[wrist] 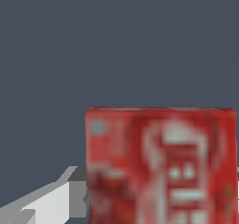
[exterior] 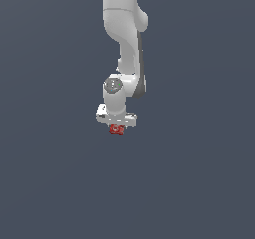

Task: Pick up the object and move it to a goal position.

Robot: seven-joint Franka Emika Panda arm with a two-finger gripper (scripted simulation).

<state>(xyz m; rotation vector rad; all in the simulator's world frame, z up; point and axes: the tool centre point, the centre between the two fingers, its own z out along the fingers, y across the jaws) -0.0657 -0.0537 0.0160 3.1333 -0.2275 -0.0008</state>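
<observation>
The exterior view shows one white arm (exterior: 124, 39) coming down from the top edge of the frame against a flat grey-blue background. No counter edge or surface line can be made out in either view.

Landmark: the block (exterior: 116, 130). It is a small red box with faint white marks on its face. The tool (exterior: 116, 125) sits directly above it, its white crossbar wider than the block on both sides. The block's top meets the underside of the tool; its lower part hangs clear below. From the exterior view's left to right: a short overhang of the tool body, the block, then a similar overhang of the tool body.

In the wrist view the block (wrist: 161, 167) fills the lower part of the frame, close to the camera, upright, its printed white figures blurred. Just beside one of its vertical edges a grey-white finger (wrist: 60, 202) shows, and it appears to touch that side. Only a sliver of the opposite finger is visible.

Tool state: the fingers are drawn in to about the block's width and appear closed against it. Contact on the far side cannot be confirmed.

Whether the block rests on anything below cannot be told.
</observation>
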